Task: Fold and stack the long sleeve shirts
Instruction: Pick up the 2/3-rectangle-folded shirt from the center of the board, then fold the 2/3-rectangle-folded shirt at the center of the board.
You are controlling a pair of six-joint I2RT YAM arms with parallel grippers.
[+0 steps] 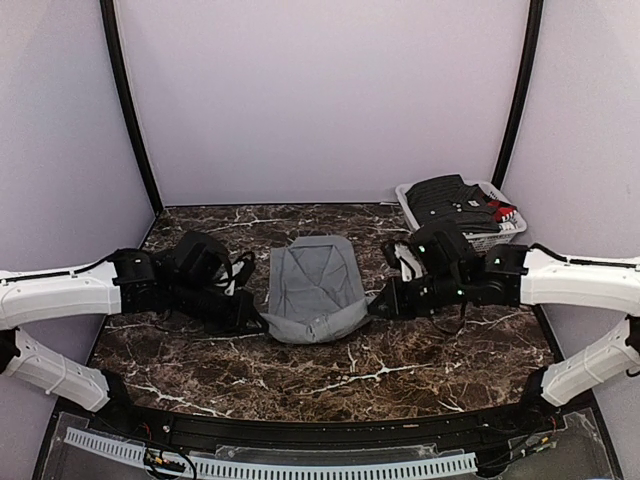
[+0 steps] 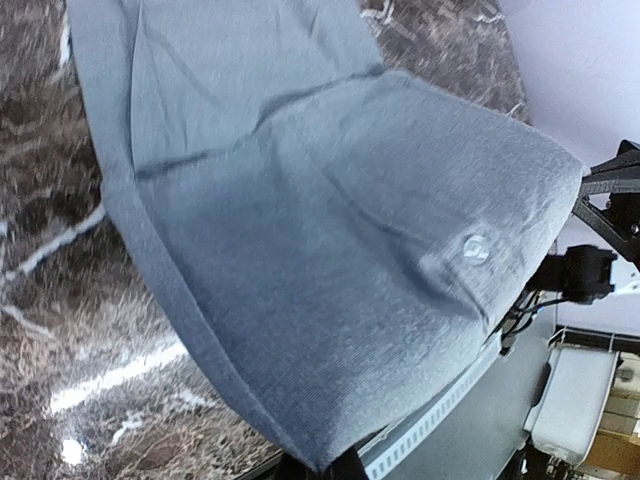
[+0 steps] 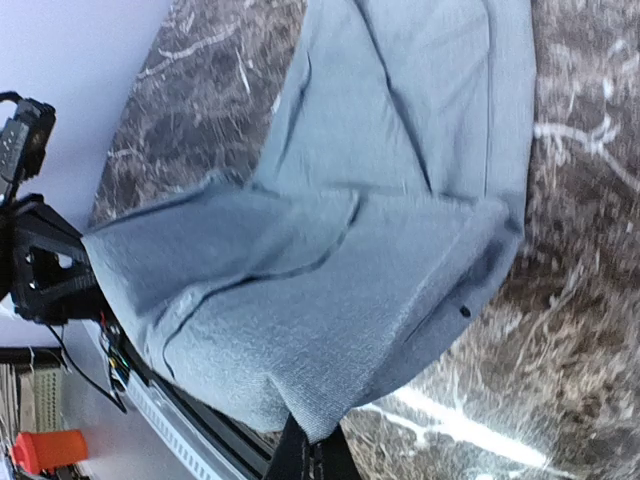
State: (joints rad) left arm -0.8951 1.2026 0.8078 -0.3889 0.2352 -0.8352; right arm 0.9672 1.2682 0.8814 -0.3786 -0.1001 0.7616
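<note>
One grey long sleeve shirt (image 1: pixel 315 285) lies partly folded in the middle of the marble table (image 1: pixel 420 370). My left gripper (image 1: pixel 256 322) pinches its near left corner, and my right gripper (image 1: pixel 380 305) pinches its near right corner. In the left wrist view the shirt (image 2: pixel 320 220) fans out from the left gripper (image 2: pixel 325 468), which is shut on the cloth edge; a pale button (image 2: pixel 476 248) shows. In the right wrist view the shirt (image 3: pixel 380 200) rises from the right gripper (image 3: pixel 312 458), also shut on a corner. The held near edge looks lifted well off the table.
A white basket (image 1: pixel 497 190) at the back right holds dark striped clothing (image 1: pixel 450 195) and something red (image 1: pixel 505 213). A perforated white rail (image 1: pixel 300 465) runs along the near edge. Purple walls close in the back and sides.
</note>
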